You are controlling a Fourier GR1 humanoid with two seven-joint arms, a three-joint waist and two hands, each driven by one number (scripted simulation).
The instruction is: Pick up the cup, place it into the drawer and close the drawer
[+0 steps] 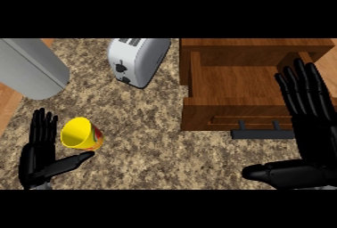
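A yellow cup (80,135) with a red patch on its side stands upright on the speckled counter at the lower left. My left hand (38,153) is open right beside it, fingers straight up on its left and the thumb stretched out just below it. The wooden drawer (227,107) stands pulled open at the upper right, its inside bare and a dark handle (262,132) on its front. My right hand (305,120) is open with straight fingers, held over the drawer's right end and front.
A white toaster (137,59) stands at the back centre, left of the drawer. A grey slab-like object (31,67) lies at the upper left. Wooden surface shows at the far left edge (6,104).
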